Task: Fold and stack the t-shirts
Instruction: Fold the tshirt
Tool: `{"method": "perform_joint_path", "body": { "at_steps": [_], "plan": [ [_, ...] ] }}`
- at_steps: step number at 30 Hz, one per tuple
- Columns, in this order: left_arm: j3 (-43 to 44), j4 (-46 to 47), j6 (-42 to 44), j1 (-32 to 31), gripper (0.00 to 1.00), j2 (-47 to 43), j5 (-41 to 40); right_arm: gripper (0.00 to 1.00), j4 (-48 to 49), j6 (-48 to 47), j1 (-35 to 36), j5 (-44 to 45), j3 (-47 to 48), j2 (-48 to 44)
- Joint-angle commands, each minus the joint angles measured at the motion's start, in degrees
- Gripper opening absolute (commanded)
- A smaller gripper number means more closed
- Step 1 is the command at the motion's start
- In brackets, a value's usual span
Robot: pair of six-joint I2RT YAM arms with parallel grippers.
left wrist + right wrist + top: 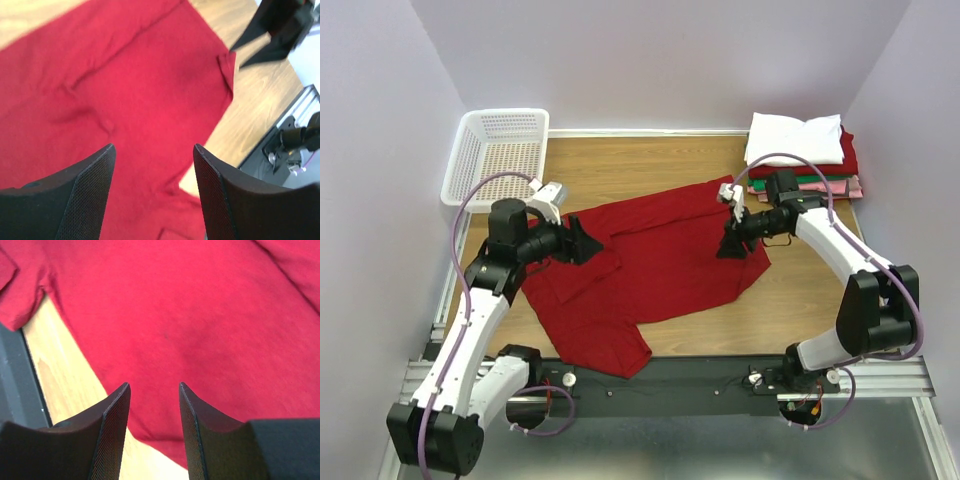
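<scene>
A large dark red t-shirt (pixel 650 265) lies spread on the wooden table, partly folded, a sleeve reaching the front edge. My left gripper (pixel 590 243) hovers over the shirt's left part, open, with red cloth (pixel 140 100) and a small patch of bare wood showing between its fingers. My right gripper (pixel 729 245) hovers over the shirt's right edge, also open, with red cloth (pixel 200 315) and bare wood below it. A stack of folded t-shirts (pixel 802 160) sits at the back right: white on top, then dark red, green and pink.
A white mesh basket (pixel 498 152) stands at the back left. The table's wooden top (pixel 790 310) ends at a metal rail (pixel 670 375) in front. Purple walls close in on the left, right and back. The right gripper (pixel 280 25) shows in the left wrist view.
</scene>
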Motion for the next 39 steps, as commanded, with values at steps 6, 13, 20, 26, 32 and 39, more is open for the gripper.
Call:
{"method": "perform_joint_path", "body": {
  "at_steps": [6,13,20,26,32,39],
  "plan": [
    [-4.8,-16.3,-1.3,-4.3,0.70,-6.0,-6.1,0.51,-0.5,0.4,-3.8,-0.5,-2.0,-0.7],
    [-6.8,-18.2,-5.8,-10.7,0.69,-6.2,-7.3,0.51,-0.2,0.5,-3.7,-0.1,-2.5,-0.1],
    [-8.0,-17.9,-12.7,-19.4,0.68,-5.6,-10.3,0.51,0.0,0.5,-3.7,0.6,-2.6,0.3],
    [-9.5,-16.3,-20.9,-30.5,0.68,-5.4,-13.3,0.52,0.2,0.6,-3.8,1.1,-2.7,0.2],
    [-10.2,-15.2,-27.7,-39.2,0.67,-4.8,-15.7,0.52,0.3,0.8,-3.7,1.1,-2.8,0.4],
    [-13.8,-12.9,-38.5,-49.0,0.63,-3.1,-16.6,0.52,0.2,0.9,-3.8,1.1,-2.8,0.1]
  ]
}}
